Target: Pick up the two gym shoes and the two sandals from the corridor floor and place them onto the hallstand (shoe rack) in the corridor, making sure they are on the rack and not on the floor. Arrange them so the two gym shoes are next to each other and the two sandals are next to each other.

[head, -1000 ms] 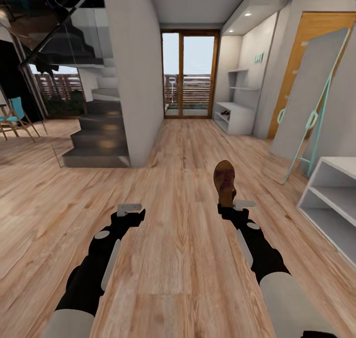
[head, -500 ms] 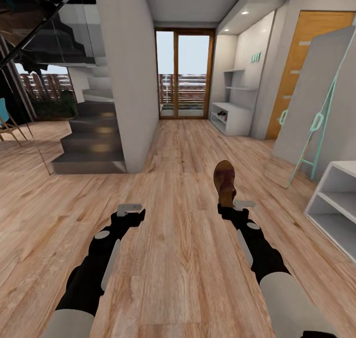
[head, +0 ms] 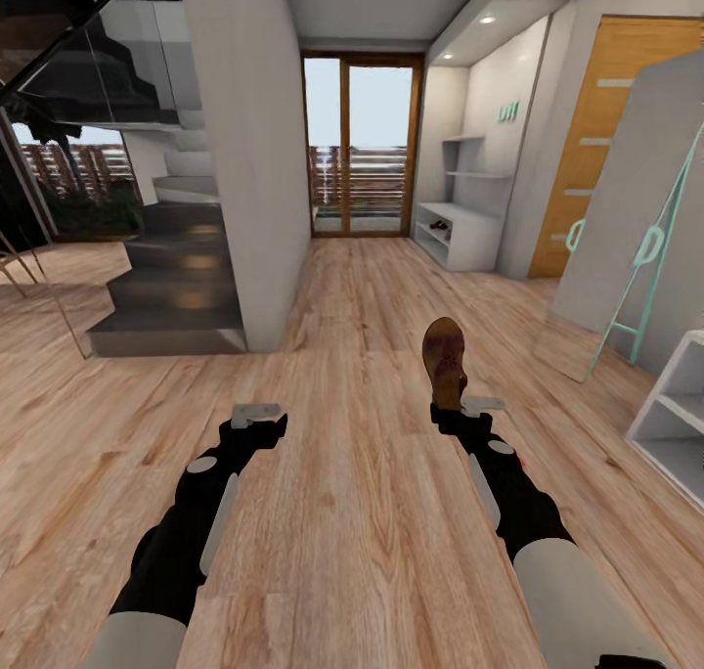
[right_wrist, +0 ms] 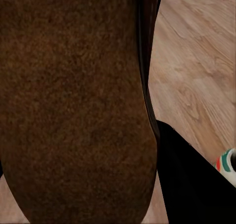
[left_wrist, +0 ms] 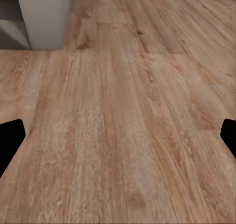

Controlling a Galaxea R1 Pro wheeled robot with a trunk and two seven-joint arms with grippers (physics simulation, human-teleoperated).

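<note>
Camera's swung a bit compared with a second ago: the staircase (head: 171, 288) and pillar (head: 244, 151) have slid toward the left edge, and the white bench (head: 675, 420) on the right is now half cut off by the frame. Both arms and the sandal sit in the same spot in the head view, so it's the robot turning, not the stuff moving.

Right gripper (head: 460, 407) is pinching a brown sandal (head: 445, 356) by its heel end, toe pointing away down the corridor, held up over the floor (head: 352, 512). In the right wrist view the sandal's rough brown sole (right_wrist: 73, 101) takes up most of the picture, and a bit of a gym shoe (right_wrist: 227, 166) (white, green stripe, red-orange accent) peeks in at the edge on the planks.

Left gripper (head: 256, 417) holds nothing, and its fingers (left_wrist: 11, 140) are spread wide in the left wrist view, with bare wood planks between them.

Hallstand (head: 460, 231) is far down the corridor against the right wall, near the glass door (head: 357, 146), with two staggered shelves above it and something dark on its lower shelf, too small to tell. A mirror with a mint frame (head: 636, 209) leans on the right wall, beside an orange door (head: 587, 151).
</note>
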